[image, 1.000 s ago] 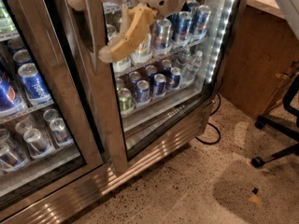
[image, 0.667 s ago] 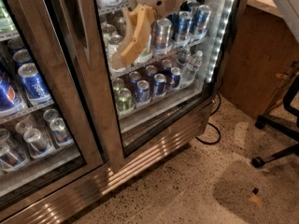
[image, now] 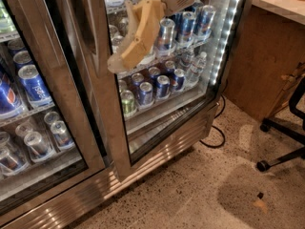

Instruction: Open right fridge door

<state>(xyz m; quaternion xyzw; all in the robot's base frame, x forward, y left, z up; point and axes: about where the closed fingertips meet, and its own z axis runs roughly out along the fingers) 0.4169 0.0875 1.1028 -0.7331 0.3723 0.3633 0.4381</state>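
You're at the handle stage: your end effector point(image: 125, 55) hangs against the glass of the right fridge door point(image: 112, 123), just beside its bar handle point(image: 93, 32). It is open, though I can't tell how far, and holds nothing. Next, catch the handle and pull outward.

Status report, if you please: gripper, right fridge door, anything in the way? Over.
Gripper high up in front of right fridge door, by its inner frame. Dark gap along that edge. Chair base and cable on floor, off right.

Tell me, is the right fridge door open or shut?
Slightly open: the right fridge door shows a dark gap along its handle edge; the gripper is at that edge.
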